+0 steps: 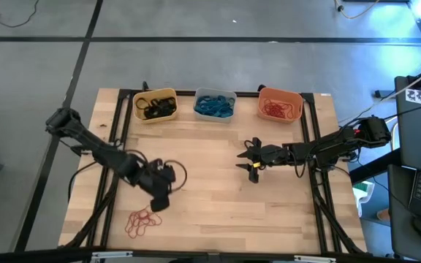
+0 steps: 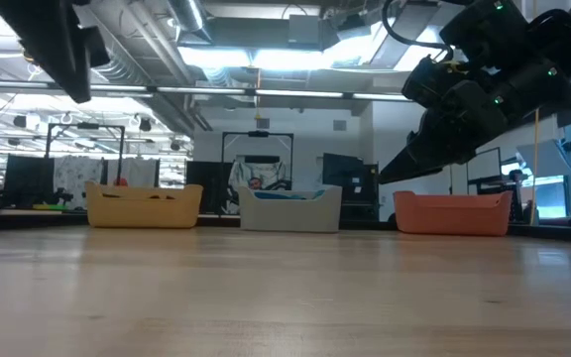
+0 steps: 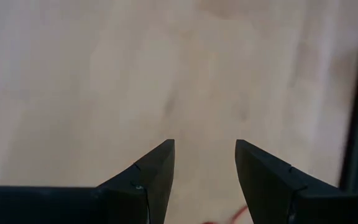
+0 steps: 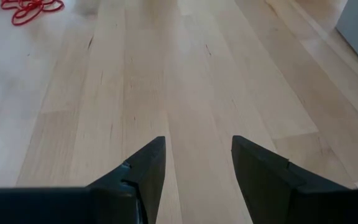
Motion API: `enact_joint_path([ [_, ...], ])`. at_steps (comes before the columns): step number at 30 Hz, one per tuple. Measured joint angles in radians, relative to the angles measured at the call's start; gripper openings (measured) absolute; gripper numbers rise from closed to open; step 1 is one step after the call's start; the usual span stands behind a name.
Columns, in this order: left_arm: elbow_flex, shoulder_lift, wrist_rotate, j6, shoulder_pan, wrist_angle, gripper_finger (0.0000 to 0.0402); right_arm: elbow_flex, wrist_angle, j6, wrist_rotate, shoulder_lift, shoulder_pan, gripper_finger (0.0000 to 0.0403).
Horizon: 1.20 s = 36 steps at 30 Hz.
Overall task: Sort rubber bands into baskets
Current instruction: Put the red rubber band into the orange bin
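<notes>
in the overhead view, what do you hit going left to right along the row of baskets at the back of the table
yellow basket with black rubber bands → pale grey basket with blue rubber bands → orange basket with red rubber bands

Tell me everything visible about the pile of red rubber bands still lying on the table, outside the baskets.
The loose pile of thin red-orange rubber bands lies directly on the light wooden table, near its front edge on the left arm's side. Several floppy loops overlap in a flat tangle. Nothing grips or touches it: the left gripper hovers open just beyond it. The right wrist view shows the same tangle far across the boards. It sits well apart from the three baskets along the far edge.
</notes>
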State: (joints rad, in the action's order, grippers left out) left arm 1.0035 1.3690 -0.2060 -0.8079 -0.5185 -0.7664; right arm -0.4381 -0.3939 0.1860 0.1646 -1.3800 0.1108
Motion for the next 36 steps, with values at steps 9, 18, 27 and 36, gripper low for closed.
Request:
enact_joint_path([
  [9, 0.0, 0.146, 0.003, 0.081, -0.135, 0.102, 0.0166, 0.0, 0.0, 0.0, 0.003, 0.0, 0.0, 0.0183],
  [18, 0.0, 0.263, 0.088, 0.055, -0.203, 0.105, 0.0166, 0.0, 0.001, 0.0, 0.008, 0.0, 0.0, 0.0183],
  [27, 0.0, 0.342, 0.144, -0.001, -0.244, 0.101, 0.0166, 0.0, 0.0, 0.0, 0.008, 0.0, 0.001, 0.0183],
  [36, 0.0, 0.392, 0.201, -0.003, -0.261, 0.035, 0.0136, 0.0, 0.0, 0.0, 0.008, 0.0, 0.001, 0.0183],
])
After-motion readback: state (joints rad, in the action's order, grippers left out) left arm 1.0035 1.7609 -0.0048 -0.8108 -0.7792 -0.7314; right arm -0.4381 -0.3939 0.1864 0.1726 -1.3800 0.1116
